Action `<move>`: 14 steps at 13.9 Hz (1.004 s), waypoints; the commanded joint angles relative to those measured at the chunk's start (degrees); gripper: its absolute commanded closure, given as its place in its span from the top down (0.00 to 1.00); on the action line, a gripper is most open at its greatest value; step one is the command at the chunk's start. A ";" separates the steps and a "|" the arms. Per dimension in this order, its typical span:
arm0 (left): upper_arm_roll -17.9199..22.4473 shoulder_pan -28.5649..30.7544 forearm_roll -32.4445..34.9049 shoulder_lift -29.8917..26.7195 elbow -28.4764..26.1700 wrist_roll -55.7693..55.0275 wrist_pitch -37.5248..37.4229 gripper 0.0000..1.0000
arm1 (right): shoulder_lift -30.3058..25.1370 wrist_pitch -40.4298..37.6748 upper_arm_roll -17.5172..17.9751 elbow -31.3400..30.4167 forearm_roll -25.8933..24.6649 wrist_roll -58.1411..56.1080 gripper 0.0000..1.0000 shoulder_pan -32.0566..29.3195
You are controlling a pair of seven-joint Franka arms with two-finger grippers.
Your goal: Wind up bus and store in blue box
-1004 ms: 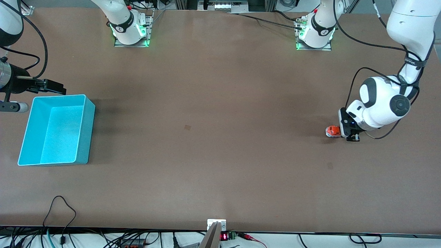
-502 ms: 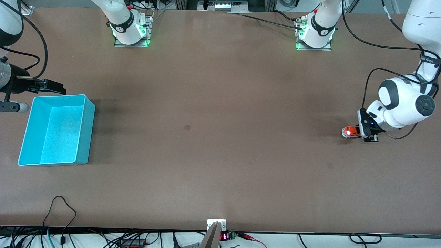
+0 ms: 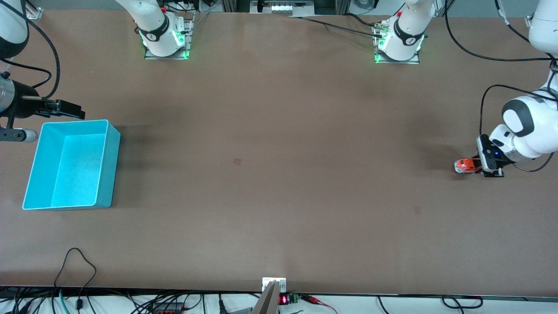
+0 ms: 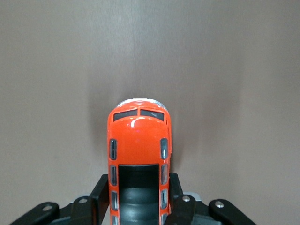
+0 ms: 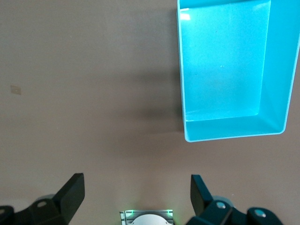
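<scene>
the left gripper (image 3: 479, 167) is low at the table (image 3: 279, 174), at the left arm's end of it, and its fingers (image 4: 99, 194) are pressed against the two sides of the bus (image 3: 465, 165). in the left wrist view the bus (image 4: 138, 154) sits between the black fingers with its orange front end sticking out ahead of them and its dark roof panel running back into the grip (the rear of the toy is hidden under the gripper body). its silver-white lower edge shows just past the windscreen. whether the wheels touch the table cannot be told.

the right gripper (image 3: 65, 111) waits in the air at the right arm's end of the table, just beside the blue box (image 3: 109, 170), by the box's corner farthest from the front camera. its fingers (image 5: 70, 194) are spread wide with nothing between them. in the right wrist view the blue box (image 5: 276, 70) lies ahead of those fingertips, upright, its speckled floor bare.

the bus and the box are well apart, at the two ends of the table.
</scene>
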 commanded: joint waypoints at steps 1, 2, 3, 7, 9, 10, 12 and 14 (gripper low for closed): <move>-0.10 0.56 0.98 3.77 0.83 0.84 -2.16 1.00 | 0.43 -1.82 0.08 0.73 1.27 0.50 1.00 -0.81; -0.27 0.04 0.98 3.33 2.49 0.49 -6.27 1.00 | 0.44 -2.00 0.08 0.82 1.27 0.50 1.00 -0.81; -0.62 -0.06 1.07 3.15 4.16 0.40 -9.71 1.00 | 0.52 -2.00 0.08 0.82 1.35 0.50 1.00 -0.81; -2.47 -1.55 1.15 -0.44 7.60 0.74 -16.68 1.00 | 0.52 -2.00 0.08 0.82 1.36 0.50 1.00 -0.72; -2.47 -2.43 1.15 -2.72 7.69 0.49 -20.00 1.00 | 0.52 -2.00 0.08 0.91 2.14 0.50 1.00 -0.72; -2.47 -3.13 1.15 -3.52 7.69 0.57 -20.81 1.00 | 0.52 -2.00 0.08 0.91 2.67 0.50 1.00 -0.80; -2.56 -3.74 1.07 -4.93 7.69 0.48 -21.60 1.00 | 0.61 -2.09 0.08 0.91 2.76 0.42 1.00 -0.81; -2.47 -5.94 0.46 -6.07 7.78 0.22 -21.52 1.00 | 0.61 -2.09 0.08 0.91 2.76 0.33 1.00 -0.81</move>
